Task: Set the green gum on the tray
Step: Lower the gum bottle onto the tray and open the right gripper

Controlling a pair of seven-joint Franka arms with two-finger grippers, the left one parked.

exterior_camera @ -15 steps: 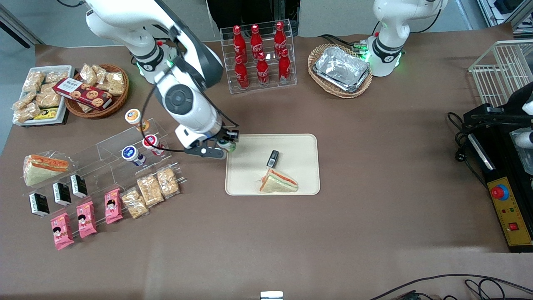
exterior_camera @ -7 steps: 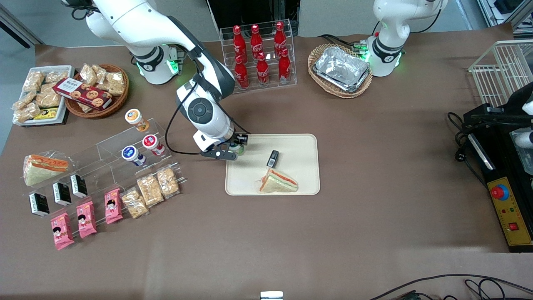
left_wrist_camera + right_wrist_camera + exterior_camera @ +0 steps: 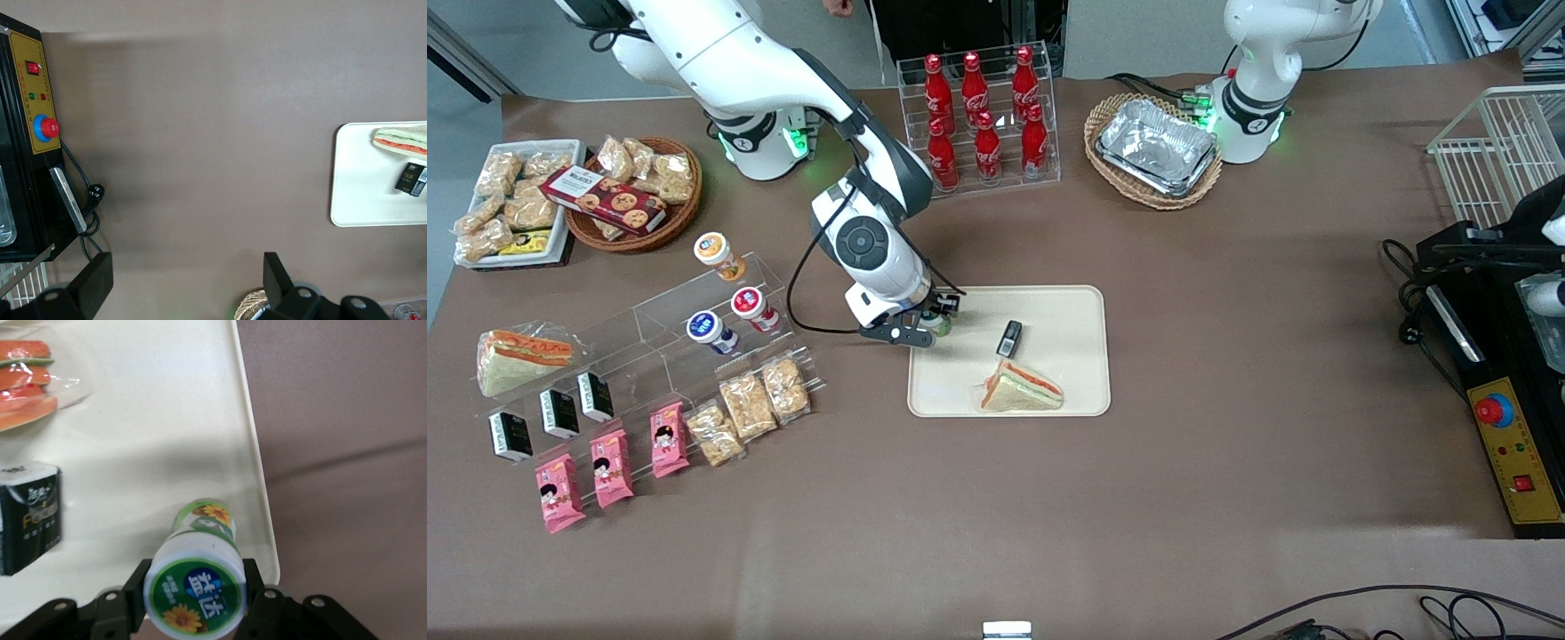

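My right gripper [image 3: 935, 318] is shut on the green gum [image 3: 197, 587], a small bottle with a white-rimmed lid and green label. It holds the bottle upright over the cream tray [image 3: 1067, 307], just inside the tray's corner toward the working arm's end and farther from the front camera. In the right wrist view the black fingers [image 3: 257, 587] press both sides of the lid, and the tray [image 3: 167, 420] lies below. In the front view the gum [image 3: 937, 324] shows only partly under the wrist.
On the tray lie a wrapped sandwich [image 3: 1021, 389] and a small black pack [image 3: 1009, 339]. An acrylic rack [image 3: 658, 329] with orange-, red- and blue-lidded bottles and snack packs stands toward the working arm's end. A cola bottle rack [image 3: 980, 124] and a basket of foil trays [image 3: 1154, 149] stand farther back.
My gripper has carried the green gum from beside the tray's edge to over the tray's corner, moving toward the parked arm's end.
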